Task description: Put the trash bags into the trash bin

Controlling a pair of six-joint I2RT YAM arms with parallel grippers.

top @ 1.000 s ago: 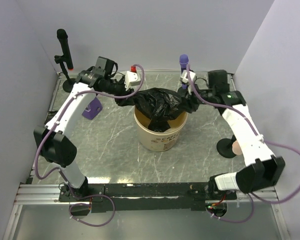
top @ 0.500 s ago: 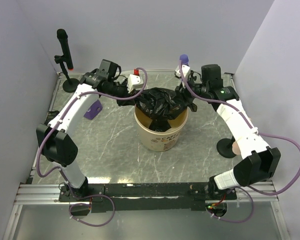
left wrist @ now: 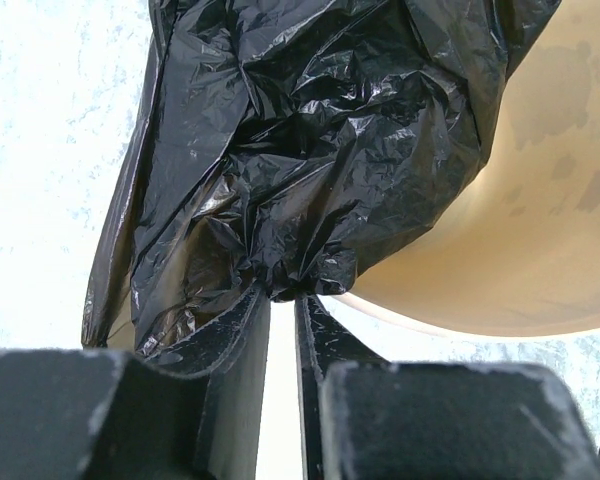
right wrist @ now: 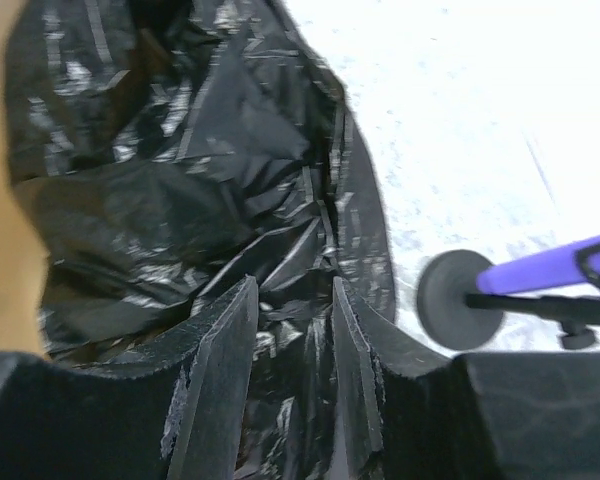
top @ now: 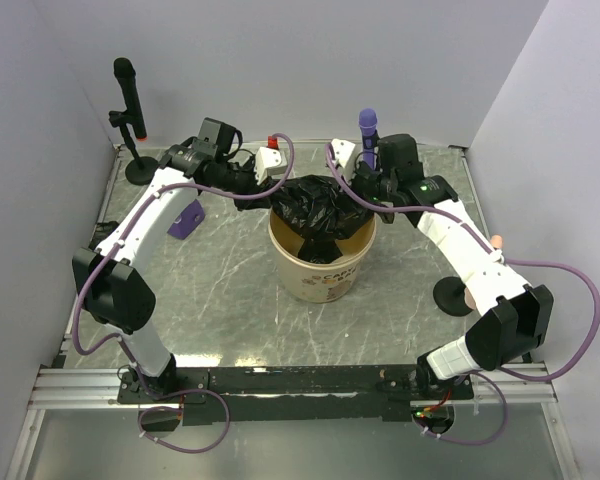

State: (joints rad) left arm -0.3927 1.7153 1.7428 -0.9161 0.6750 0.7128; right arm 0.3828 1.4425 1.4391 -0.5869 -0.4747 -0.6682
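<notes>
A glossy black trash bag (top: 317,203) lies bunched over the far rim of the tan trash bin (top: 320,270) and sags into its mouth. At the bag's left edge, my left gripper (top: 244,194) is shut on a gather of film. In the left wrist view that gather of the trash bag (left wrist: 320,150) is pinched at the tips of the left gripper (left wrist: 283,298), with the bin's wall (left wrist: 550,220) behind. My right gripper (top: 370,203) is at the bag's right edge. In the right wrist view, folds of the bag (right wrist: 180,200) fill the gap of the right gripper (right wrist: 293,290).
A black microphone on a stand (top: 128,95) is at the back left. A purple microphone (top: 367,124) stands behind the bin. A purple block (top: 187,218) lies by the left arm, and a round black base (top: 455,295) at the right.
The left jaws have closed on the bag's left edge. The right gripper has moved left toward the bin, and the stretched bag has bunched up over the bin's mouth.
</notes>
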